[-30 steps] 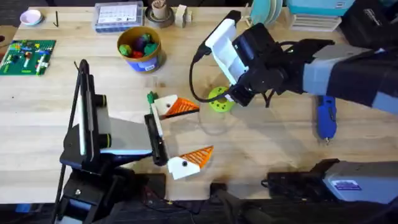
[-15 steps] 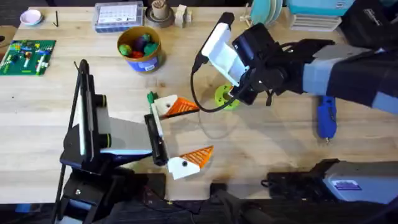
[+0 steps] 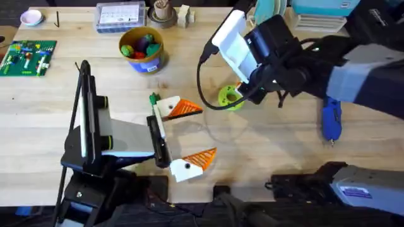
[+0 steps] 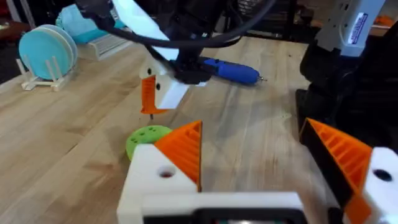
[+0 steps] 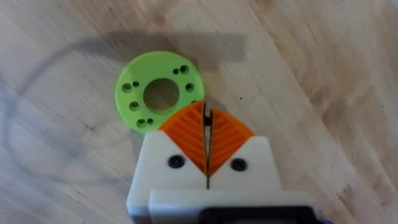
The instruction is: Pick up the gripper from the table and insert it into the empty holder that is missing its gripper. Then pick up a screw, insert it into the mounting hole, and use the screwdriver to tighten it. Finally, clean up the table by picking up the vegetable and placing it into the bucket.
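Note:
My right gripper (image 3: 243, 94) hangs just past the green disc's edge, its orange pads (image 5: 186, 130) shut on a thin dark screw (image 5: 207, 117) that points down at the table (image 4: 151, 115). Near the table's middle my left gripper (image 3: 188, 134) stands wide open, each white finger carrying an orange wedge (image 4: 183, 148). The small green vegetable (image 3: 153, 98) lies beside its far finger. The bucket (image 3: 142, 50) with toy food stands at the back. The blue screwdriver (image 3: 331, 118) lies at the right, also seen in the left wrist view (image 4: 229, 70).
A bright green disc (image 3: 230, 97) with holes lies under the right gripper's cable loop. A green brick board (image 3: 28, 57) sits far left. A clear parts box (image 3: 120, 16) and a rack of teal plates (image 4: 46, 50) line the back edge.
My right arm has shifted a little to the right and back, uncovering more of the green disc. The left arm has not moved.

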Robot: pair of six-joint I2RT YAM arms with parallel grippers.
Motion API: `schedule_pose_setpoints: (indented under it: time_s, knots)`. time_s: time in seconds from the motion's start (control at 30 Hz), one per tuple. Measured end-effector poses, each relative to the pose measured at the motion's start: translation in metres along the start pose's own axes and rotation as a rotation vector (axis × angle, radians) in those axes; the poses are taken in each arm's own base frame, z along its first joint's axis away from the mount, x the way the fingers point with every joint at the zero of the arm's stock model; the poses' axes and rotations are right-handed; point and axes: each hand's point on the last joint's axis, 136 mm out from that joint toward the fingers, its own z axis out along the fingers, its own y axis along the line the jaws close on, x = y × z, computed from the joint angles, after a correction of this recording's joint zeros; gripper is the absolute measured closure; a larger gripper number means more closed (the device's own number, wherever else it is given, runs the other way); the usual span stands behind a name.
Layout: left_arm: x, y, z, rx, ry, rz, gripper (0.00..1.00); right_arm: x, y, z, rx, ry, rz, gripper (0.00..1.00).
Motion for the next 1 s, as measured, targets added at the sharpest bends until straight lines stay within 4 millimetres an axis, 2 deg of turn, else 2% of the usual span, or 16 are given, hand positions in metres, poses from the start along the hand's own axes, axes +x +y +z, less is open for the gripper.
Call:
schedule_pose_setpoints:
  time_s: [0.1,0.17,0.3,0.47,0.6,0.77,1.0]
  knots:
    - [0.000,0.000,0.000,0.000,0.000,0.000,0.007,0.001,-0.002,-0.015,-0.001,0.000,0.029,0.995]
    - [0.000,0.000,0.000,0.000,0.000,0.000,0.007,-0.007,-0.007,-0.030,0.002,-0.021,0.052,0.995]
    - [0.000,0.000,0.000,0.000,0.000,0.000,0.007,-0.034,-0.013,-0.069,-0.036,-0.093,0.082,0.995]
    - [0.000,0.000,0.000,0.000,0.000,0.000,0.008,-0.074,-0.010,-0.113,-0.134,-0.221,0.118,0.995]
    - [0.000,0.000,0.000,0.000,0.000,0.000,0.008,-0.101,0.014,-0.138,-0.212,-0.313,0.060,0.995]
    - [0.000,0.000,0.000,0.000,0.000,0.000,0.008,-0.115,0.060,-0.155,-0.300,-0.356,-0.053,0.995]
    - [0.000,0.000,0.000,0.000,0.000,0.000,0.008,-0.140,0.082,-0.175,-0.349,-0.364,-0.114,0.995]
